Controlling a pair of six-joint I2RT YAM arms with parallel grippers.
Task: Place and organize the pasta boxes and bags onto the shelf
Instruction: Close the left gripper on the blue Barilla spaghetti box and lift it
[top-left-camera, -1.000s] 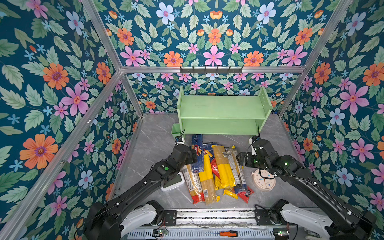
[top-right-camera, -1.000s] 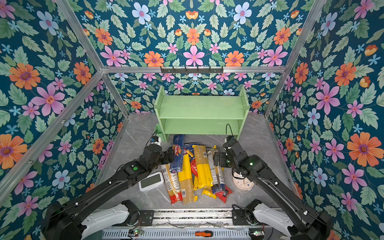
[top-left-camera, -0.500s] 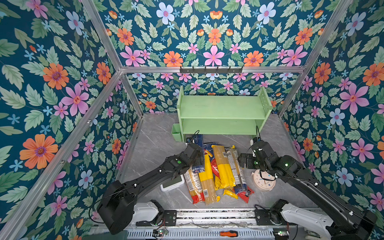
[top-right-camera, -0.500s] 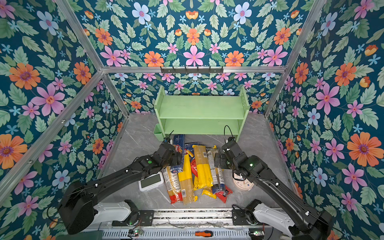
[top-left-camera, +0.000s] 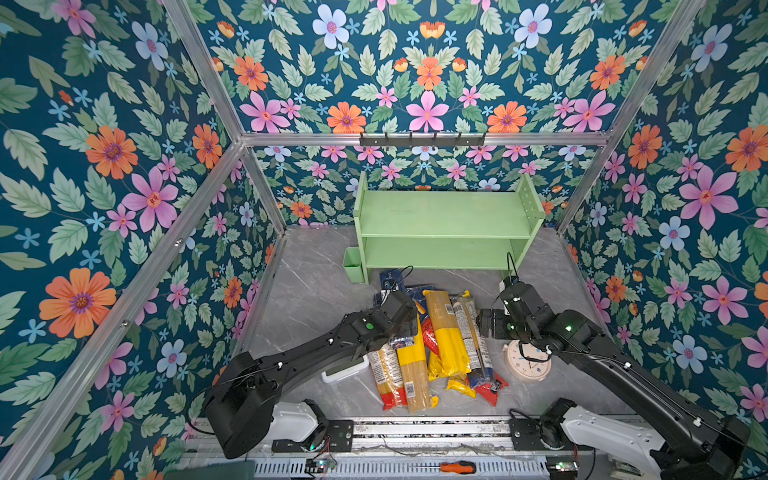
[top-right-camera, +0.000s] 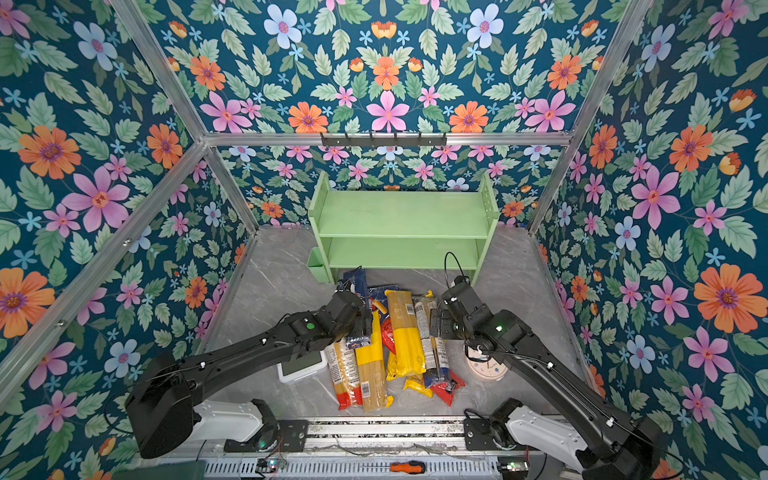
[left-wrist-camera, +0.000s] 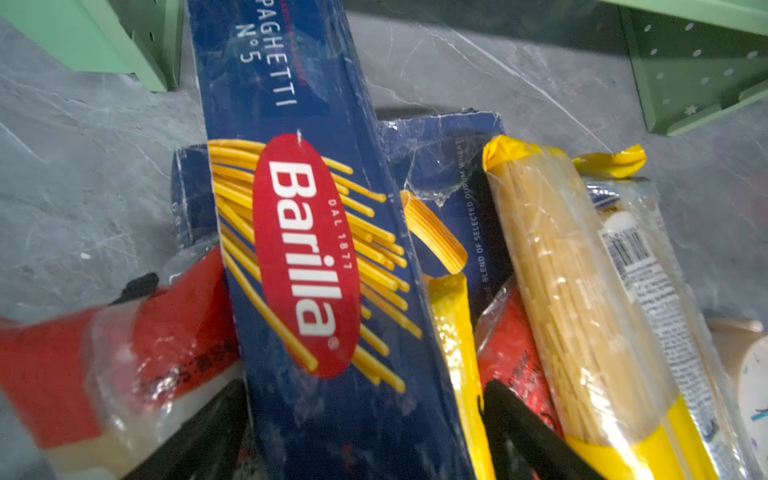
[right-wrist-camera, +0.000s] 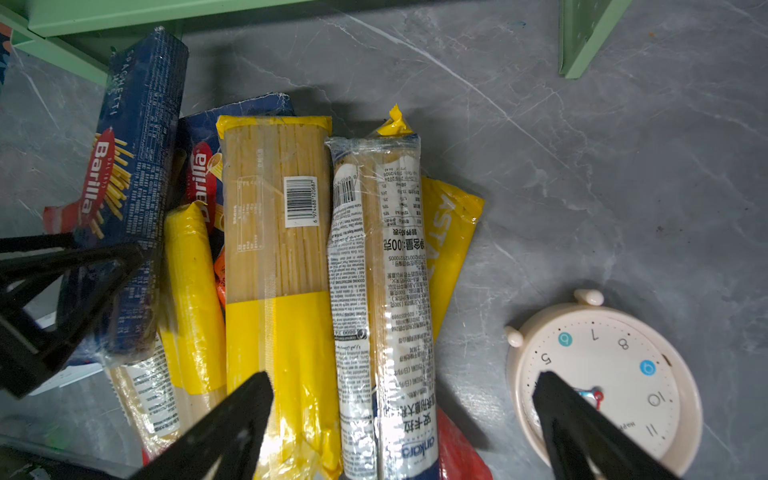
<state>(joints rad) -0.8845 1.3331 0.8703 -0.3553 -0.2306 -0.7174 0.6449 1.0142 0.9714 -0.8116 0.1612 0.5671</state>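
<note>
The pale green shelf (top-left-camera: 444, 212) (top-right-camera: 399, 212) stands bare at the back. In front of it lies a heap of pasta. A long dark blue Barilla spaghetti box (left-wrist-camera: 307, 249) (top-left-camera: 390, 280) rests across a wide Barilla box (left-wrist-camera: 440, 166) and a red-ended bag (left-wrist-camera: 83, 365). My left gripper (left-wrist-camera: 363, 390) (top-left-camera: 407, 328) is open, with one finger on each side of the spaghetti box's near end. My right gripper (right-wrist-camera: 407, 432) (top-left-camera: 484, 324) is wide open above a yellow-banded bag (right-wrist-camera: 274, 249) and a white-labelled bag (right-wrist-camera: 374, 270).
A cream alarm clock (top-left-camera: 528, 359) (right-wrist-camera: 602, 374) lies right of the heap, under one right finger. A white screen device (top-left-camera: 345, 370) sits beneath the left arm. A small green cup (top-left-camera: 353, 264) hangs on the shelf's left side. A black hook rail (top-left-camera: 422, 140) is on the back wall.
The left arm has swung right and lower over the heap, bringing its gripper down around the spaghetti box. The right gripper has barely moved.
</note>
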